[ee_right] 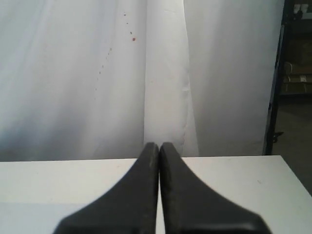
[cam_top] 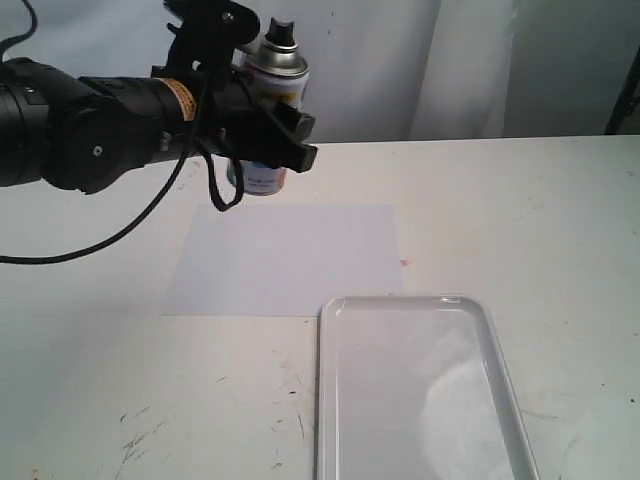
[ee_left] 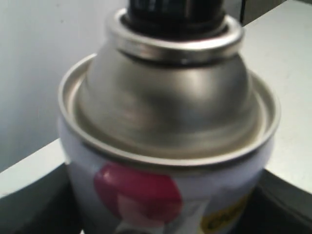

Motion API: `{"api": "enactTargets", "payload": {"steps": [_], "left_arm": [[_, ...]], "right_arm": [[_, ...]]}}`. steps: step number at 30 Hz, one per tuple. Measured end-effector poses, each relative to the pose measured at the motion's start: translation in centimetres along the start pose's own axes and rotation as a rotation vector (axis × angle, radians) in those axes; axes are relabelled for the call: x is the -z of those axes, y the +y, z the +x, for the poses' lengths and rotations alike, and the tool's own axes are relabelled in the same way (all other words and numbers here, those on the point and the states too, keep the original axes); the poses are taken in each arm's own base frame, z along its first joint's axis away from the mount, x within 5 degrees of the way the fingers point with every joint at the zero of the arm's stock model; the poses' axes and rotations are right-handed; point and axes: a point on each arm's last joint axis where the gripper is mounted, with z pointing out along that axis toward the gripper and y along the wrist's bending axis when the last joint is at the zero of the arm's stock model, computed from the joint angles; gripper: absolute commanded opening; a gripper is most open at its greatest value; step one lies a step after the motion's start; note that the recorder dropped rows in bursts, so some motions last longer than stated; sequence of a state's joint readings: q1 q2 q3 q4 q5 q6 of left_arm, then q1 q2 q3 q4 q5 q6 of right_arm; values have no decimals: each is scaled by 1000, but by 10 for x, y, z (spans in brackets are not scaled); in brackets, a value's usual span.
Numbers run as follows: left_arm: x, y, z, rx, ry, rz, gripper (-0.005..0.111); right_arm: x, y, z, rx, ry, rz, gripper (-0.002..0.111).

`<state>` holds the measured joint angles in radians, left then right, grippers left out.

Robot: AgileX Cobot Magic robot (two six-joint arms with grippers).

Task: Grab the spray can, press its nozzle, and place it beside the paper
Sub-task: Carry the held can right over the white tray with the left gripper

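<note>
The left fingers are clamped wide around the body of the small cylindrical spray can, which has a white dotted label and a silver metal shoulder. They hold it upright at the far edge of the flat white sheet of paper. Its base hangs well clear of the white tabletop. The black plastic nozzle on top is untouched. The right fingers are pressed together, empty and well apart from the can. The glossy white raised-rim tray lies nearer the camera, just beside the paper.

The pick-up looks done and setting the can down is next. It calls for a steady hold until the base stands firm.
</note>
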<state>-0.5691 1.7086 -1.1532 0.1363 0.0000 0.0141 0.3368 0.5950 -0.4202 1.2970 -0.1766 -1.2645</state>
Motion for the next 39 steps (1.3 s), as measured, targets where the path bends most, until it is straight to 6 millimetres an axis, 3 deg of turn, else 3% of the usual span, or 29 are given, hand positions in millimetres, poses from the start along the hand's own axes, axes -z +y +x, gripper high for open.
{"api": "enactTargets", "payload": {"steps": [3, 9, 14, 19, 23, 33, 39], "left_arm": [[1, -15, -9, 27, -83, 35, 0], [1, -18, -11, 116, -102, 50, 0], [3, -44, 1, 107, -149, 172, 0], [11, -69, 10, 67, -299, 424, 0], [10, -81, 18, 29, -316, 554, 0], [-20, -105, 65, -16, -248, 766, 0], [-39, -112, 93, -19, -199, 806, 0]], "right_arm": [[15, 0, 18, -50, 3, -28, 0], [20, 1, 56, -131, 109, -58, 0], [21, -1, 58, -143, 107, -36, 0], [21, -2, 57, -147, 102, -25, 0], [21, -2, 57, -150, 98, -22, 0], [21, -2, 57, -150, 98, -22, 0], [21, -2, 57, -160, 98, -21, 0]]}}
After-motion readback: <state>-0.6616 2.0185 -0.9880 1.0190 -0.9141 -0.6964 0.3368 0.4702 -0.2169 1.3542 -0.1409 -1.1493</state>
